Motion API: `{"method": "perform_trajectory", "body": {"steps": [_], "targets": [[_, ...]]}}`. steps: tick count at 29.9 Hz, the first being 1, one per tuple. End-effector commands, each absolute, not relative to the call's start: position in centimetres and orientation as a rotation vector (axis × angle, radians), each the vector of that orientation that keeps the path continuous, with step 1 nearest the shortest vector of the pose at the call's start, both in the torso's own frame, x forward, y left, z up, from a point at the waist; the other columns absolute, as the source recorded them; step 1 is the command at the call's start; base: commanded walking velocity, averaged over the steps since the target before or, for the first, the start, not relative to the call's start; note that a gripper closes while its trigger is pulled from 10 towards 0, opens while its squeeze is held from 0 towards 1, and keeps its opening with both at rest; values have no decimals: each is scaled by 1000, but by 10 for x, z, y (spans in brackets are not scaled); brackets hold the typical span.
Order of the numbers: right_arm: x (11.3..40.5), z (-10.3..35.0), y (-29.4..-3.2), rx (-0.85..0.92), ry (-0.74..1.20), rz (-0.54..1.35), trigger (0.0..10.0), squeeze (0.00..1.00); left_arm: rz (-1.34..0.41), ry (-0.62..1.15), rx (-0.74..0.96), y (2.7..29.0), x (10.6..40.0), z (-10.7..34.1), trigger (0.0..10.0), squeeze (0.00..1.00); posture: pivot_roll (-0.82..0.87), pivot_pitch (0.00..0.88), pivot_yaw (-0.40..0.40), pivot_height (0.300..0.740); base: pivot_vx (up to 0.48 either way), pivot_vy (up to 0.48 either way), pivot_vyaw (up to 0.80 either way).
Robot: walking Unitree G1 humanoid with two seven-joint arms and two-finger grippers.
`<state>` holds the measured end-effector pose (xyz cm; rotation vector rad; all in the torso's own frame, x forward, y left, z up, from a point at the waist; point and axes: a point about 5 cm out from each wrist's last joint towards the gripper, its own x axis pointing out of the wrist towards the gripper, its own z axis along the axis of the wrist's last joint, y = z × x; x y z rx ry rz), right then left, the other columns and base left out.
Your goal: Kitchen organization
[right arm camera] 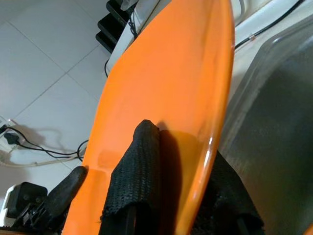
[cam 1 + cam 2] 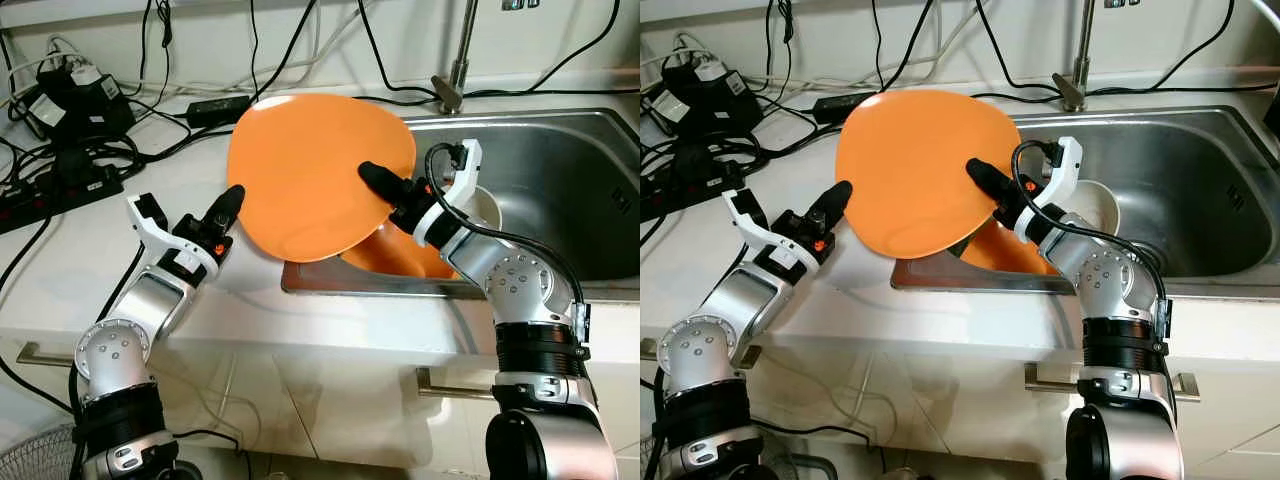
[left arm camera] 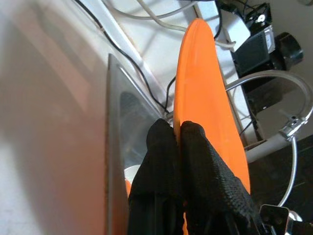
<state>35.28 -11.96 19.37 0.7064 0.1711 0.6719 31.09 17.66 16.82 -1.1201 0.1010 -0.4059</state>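
A large orange plate (image 2: 310, 175) is held tilted above the counter and the sink's left edge. My right gripper (image 2: 375, 180) is shut on its right rim, one black finger lying on the upper face and the other hidden behind. My left gripper (image 2: 232, 200) meets the plate's left rim. In the left wrist view its two fingers (image 3: 161, 156) are pressed together with the plate's edge (image 3: 195, 73) running in between them. A second orange plate (image 2: 400, 258) leans in the sink's left corner below, and a white bowl (image 2: 490, 205) sits behind it.
The steel sink (image 2: 570, 170) spreads to the right, with the faucet (image 2: 455, 75) at its back. Black power strips, adapters and tangled cables (image 2: 70, 130) crowd the counter at the back left. A drawer handle (image 2: 450, 385) juts below the counter front.
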Motion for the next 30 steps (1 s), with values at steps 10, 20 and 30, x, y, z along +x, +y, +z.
{"method": "perform_trajectory", "body": {"steps": [10, 20, 30], "targets": [[355, 188, -117, 691, 227, 635, 0, 0, -439, 85, -1021, 176, 313, 177, 10000, 1000, 1, 18, 144, 740, 0, 0, 0], [360, 189, -120, 729, 196, 582, 0, 0, -421, 71, -958, 180, 314, 178, 10000, 1000, 4, 17, 148, 740, 0, 0, 0], [373, 193, -143, 799, 106, 389, 0, 0, -435, 55, -910, 184, 309, 183, 10000, 1000, 12, 14, 149, 740, 0, 0, 0]]}}
